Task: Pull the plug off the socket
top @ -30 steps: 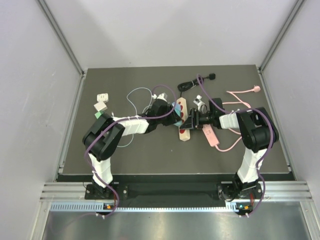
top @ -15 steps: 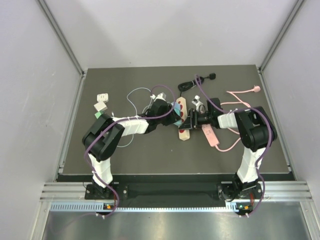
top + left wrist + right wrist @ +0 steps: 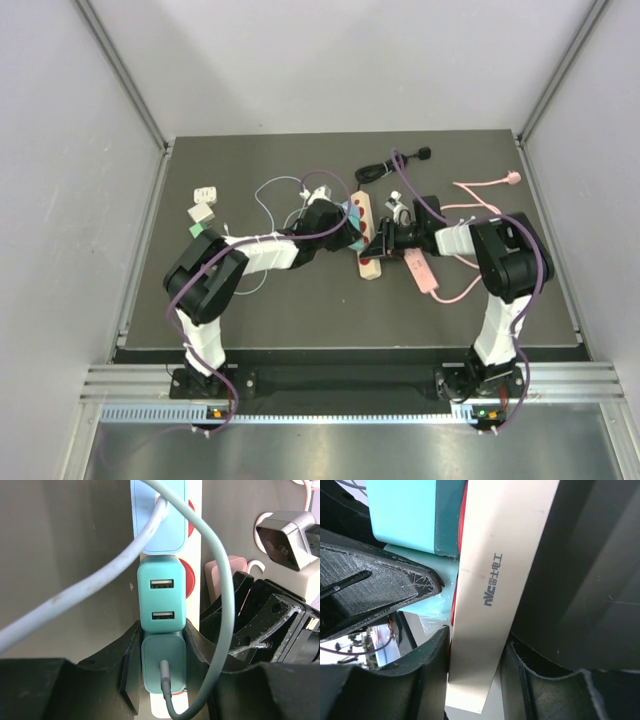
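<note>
The left hand (image 3: 164, 642) is clamped on the teal plug (image 3: 164, 667), which sits in the strip (image 3: 195, 550). The right hand (image 3: 475, 655) is closed on the strip's two long edges. A teal USB charger (image 3: 161, 600) touches the plug, with a pale blue plug (image 3: 159, 520) just beyond it. A white cable (image 3: 75, 595) sweeps across in front. A pink strip (image 3: 420, 270) and a black cable (image 3: 380, 170) lie nearby on the dark desk (image 3: 300, 310), which stands between grey walls (image 3: 80, 200).

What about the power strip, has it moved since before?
Yes, slightly. The power strip slants a little more, its near end beside the pink strip, as before. The left gripper grips a plug, the right gripper the power strip.
</note>
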Robot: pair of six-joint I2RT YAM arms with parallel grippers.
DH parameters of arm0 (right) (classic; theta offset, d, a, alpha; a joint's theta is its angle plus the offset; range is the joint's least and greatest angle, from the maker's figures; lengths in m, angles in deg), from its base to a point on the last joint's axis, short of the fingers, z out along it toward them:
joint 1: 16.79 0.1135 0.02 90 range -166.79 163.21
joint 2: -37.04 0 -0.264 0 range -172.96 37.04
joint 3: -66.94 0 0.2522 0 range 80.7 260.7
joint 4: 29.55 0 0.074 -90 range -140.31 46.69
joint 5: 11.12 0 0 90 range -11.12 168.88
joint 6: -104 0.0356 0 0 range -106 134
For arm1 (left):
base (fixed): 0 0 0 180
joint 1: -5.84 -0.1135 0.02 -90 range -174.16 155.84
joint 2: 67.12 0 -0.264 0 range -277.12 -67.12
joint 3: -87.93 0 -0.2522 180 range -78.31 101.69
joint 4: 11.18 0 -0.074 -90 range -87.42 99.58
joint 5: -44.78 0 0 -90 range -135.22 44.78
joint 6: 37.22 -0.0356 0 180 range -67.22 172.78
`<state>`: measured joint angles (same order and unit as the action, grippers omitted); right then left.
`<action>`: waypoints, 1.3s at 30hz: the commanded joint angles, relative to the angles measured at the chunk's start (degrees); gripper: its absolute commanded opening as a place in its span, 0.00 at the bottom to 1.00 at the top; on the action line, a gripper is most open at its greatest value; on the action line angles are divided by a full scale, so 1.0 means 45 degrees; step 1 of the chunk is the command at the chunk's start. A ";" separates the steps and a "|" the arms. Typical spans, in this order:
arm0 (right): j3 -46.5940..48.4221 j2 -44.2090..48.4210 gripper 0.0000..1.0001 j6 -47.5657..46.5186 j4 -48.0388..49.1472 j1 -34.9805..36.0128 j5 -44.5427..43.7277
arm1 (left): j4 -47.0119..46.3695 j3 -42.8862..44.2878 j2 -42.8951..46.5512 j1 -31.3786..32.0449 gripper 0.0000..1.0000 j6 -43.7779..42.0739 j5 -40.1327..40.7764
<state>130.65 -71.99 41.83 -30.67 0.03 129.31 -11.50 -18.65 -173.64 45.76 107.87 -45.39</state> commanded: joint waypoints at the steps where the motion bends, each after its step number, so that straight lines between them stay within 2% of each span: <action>1: -0.0046 0.0674 0.00 -0.1009 0.0042 0.0091 -0.1167 | -0.1754 0.0473 0.1600 0.0425 0.00 0.0492 -0.0589; 6: -0.0358 0.1533 0.00 -0.1380 -0.0094 0.0090 -0.2356 | -0.0158 0.0940 0.1738 0.1360 0.00 0.0961 0.0775; 10: -0.0417 0.1983 0.00 -0.1713 -0.0368 0.0091 -0.2926 | 0.2125 0.2732 0.1328 0.2045 0.00 0.0534 0.2337; 12: -0.0437 0.2100 0.00 -0.1791 -0.0388 0.0091 -0.2985 | 0.2621 0.3167 0.1054 0.2183 0.00 0.0278 0.2419; 16: -0.0417 0.2179 0.00 -0.1830 -0.0349 -0.0045 -0.2693 | 0.2662 0.2976 0.1268 0.2164 0.00 -0.0307 0.1894; 20: -0.0456 0.2062 0.00 -0.1694 -0.0037 -0.0416 -0.1971 | 0.0345 0.1394 0.2224 0.1774 0.00 -0.0875 0.0256; 24: -0.0612 0.2100 0.00 -0.1479 0.0353 -0.0807 -0.1346 | -0.0247 0.0591 0.2966 0.0799 0.00 -0.0738 -0.2164; 29: -0.0691 0.2237 0.00 -0.1381 0.0549 -0.0944 -0.1266 | -0.0522 0.0122 0.3319 0.0212 0.00 -0.0777 -0.3536; 32: -0.0730 0.2296 0.00 -0.1400 0.0550 -0.0964 -0.1383 | -0.0386 0.0063 0.3397 0.0094 0.00 -0.0466 -0.3656; 36: -0.0749 0.2374 0.00 -0.1537 0.0432 -0.0984 -0.1657 | 0.0979 0.0491 0.3339 0.0171 0.00 0.0256 -0.2563; 39: -0.0730 0.2433 0.00 -0.1693 0.0257 -0.0964 -0.1969 | 0.2326 0.1562 0.3105 0.0502 0.00 0.0375 -0.1627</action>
<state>127.50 -63.07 37.57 -33.53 -1.28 128.88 -2.04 -17.86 -165.82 46.29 107.22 -50.20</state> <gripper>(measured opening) 0.357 0.383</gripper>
